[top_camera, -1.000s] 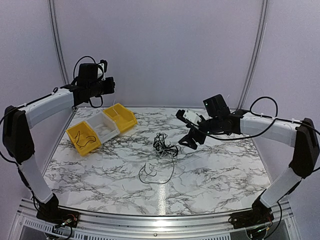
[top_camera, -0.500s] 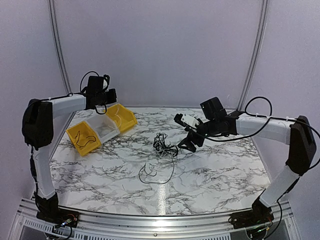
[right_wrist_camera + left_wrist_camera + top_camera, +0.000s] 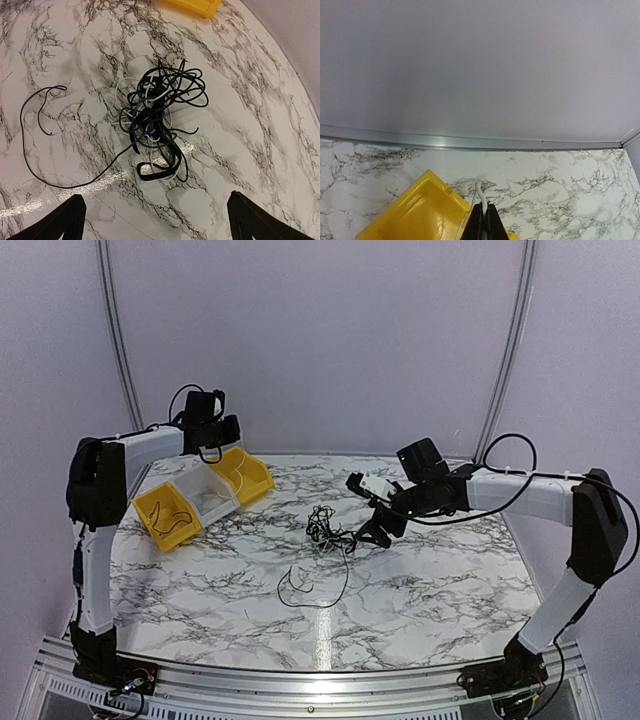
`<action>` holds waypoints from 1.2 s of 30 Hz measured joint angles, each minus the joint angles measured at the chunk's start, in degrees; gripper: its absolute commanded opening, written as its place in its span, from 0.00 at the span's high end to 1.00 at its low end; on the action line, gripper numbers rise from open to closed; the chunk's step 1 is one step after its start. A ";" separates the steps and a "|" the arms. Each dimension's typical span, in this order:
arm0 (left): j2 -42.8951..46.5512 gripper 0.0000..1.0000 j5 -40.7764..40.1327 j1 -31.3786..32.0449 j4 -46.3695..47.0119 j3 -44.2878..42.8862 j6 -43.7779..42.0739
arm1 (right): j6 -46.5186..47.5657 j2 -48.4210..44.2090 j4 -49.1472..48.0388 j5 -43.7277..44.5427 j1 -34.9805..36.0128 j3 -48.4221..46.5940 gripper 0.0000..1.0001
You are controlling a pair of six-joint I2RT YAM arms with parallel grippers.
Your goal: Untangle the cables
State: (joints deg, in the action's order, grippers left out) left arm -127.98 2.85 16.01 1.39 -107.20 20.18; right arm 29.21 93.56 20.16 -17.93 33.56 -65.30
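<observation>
Cables (image 3: 155, 115) lie tangled in one clump on the marble table (image 3: 450, 580), well apart from the far yellow bin (image 3: 427, 210). Right gripper (image 3: 156, 196) hangs over the clump, jaws spread wide, empty. Left gripper (image 3: 483, 205) sits above that bin, pinched closed on a thin white wire (image 3: 479, 192).

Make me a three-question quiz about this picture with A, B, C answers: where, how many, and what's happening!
1. Where is the cable clump? A) in a bin B) on the table C) hanging from a pincer
2. How many yellow bins? A) one B) four C) two
3. The left pincer is A) shut on a white wire B) wide open C) gripping a bin
B: it lies on the tabletop. C: one each side of the white bin. A: its fingers pinch the wire.
</observation>
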 measured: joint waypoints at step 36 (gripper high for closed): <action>18.67 0.53 -12.63 7.82 -8.17 29.90 2.21 | 0.96 1.75 0.94 -1.33 0.35 -0.02 0.01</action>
State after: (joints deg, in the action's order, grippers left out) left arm -109.32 -9.78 23.83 -6.79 -77.30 22.39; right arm 30.17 95.31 21.10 -19.27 33.91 -65.32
